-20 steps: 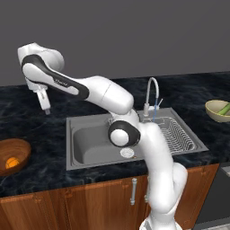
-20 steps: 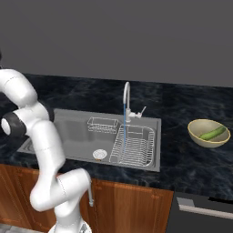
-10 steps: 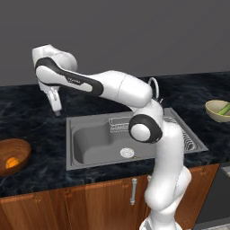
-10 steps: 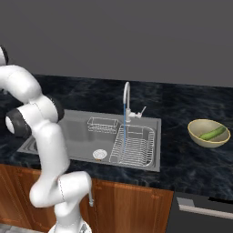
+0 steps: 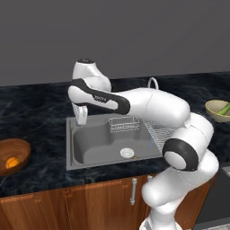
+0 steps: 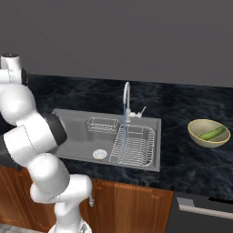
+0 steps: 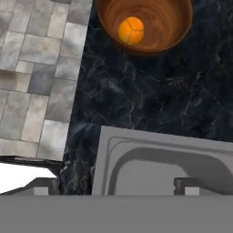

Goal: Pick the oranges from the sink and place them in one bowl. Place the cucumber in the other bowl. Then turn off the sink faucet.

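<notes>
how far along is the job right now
Done: an orange fruit lies in the reddish-brown wooden bowl, and the dark green cucumber lies in the olive-yellow bowl. I can make out only one orange there, and none in the grey steel sink. In hand: nothing; the open gripper hangs over the sink's left edge. Left: the chrome gooseneck faucet still runs a blue stream.

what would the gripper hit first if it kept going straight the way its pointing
Probably the left rim of the sink or the basin wall just inside it: the open gripper points down at that edge, though depth is hard to judge.
</notes>
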Controlling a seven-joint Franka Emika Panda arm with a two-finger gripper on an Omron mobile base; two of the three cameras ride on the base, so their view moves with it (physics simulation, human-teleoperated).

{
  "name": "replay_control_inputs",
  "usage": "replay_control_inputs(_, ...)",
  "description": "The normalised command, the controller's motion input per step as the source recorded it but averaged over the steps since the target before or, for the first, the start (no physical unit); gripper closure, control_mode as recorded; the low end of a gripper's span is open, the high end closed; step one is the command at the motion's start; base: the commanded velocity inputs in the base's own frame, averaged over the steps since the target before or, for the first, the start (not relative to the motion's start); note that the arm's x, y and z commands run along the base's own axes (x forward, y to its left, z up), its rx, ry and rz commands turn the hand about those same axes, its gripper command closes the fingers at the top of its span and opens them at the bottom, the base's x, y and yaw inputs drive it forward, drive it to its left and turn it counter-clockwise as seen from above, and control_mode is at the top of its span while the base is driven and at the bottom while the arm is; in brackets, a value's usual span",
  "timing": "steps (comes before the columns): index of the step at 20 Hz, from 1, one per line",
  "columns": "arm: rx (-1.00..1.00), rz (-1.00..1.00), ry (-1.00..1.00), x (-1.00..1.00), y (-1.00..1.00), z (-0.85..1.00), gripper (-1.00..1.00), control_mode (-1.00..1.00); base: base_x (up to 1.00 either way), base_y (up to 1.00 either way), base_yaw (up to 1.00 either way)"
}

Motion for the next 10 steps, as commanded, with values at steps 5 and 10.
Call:
replay_control_inputs(5,0.16,-0.23,0.0,-0.04,-0.87,0.0,-1.0,-1.0,0.0,0.0,0.0)
replay_control_inputs(10,0.09,-0.36,0.06,-0.01,-0.71,0.0,-1.0,-1.0,0.0,0.0,0.0)
